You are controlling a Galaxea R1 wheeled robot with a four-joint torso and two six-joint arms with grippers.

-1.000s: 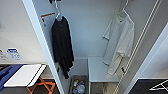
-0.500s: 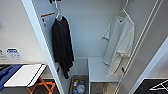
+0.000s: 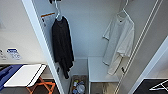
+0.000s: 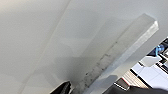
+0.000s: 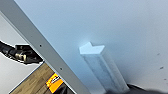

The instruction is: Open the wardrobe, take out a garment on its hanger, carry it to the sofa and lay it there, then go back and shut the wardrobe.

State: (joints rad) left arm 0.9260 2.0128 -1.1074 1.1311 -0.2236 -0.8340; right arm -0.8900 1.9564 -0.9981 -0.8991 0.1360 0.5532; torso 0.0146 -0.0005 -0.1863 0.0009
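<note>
A small dark bit of the left gripper (image 4: 63, 88) peeks in at the edge of the left wrist view. A dark bit of the right gripper (image 5: 140, 88) peeks in at the right wrist view's edge. Their jaws are hidden.

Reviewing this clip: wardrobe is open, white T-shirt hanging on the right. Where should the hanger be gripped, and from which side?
Probably at the hanger neck, just below its hook, above the white T-shirt collar. That part is bare, while cloth covers the shoulders. Approach from the open front of the wardrobe, since the side wall stands close on the right.
</note>
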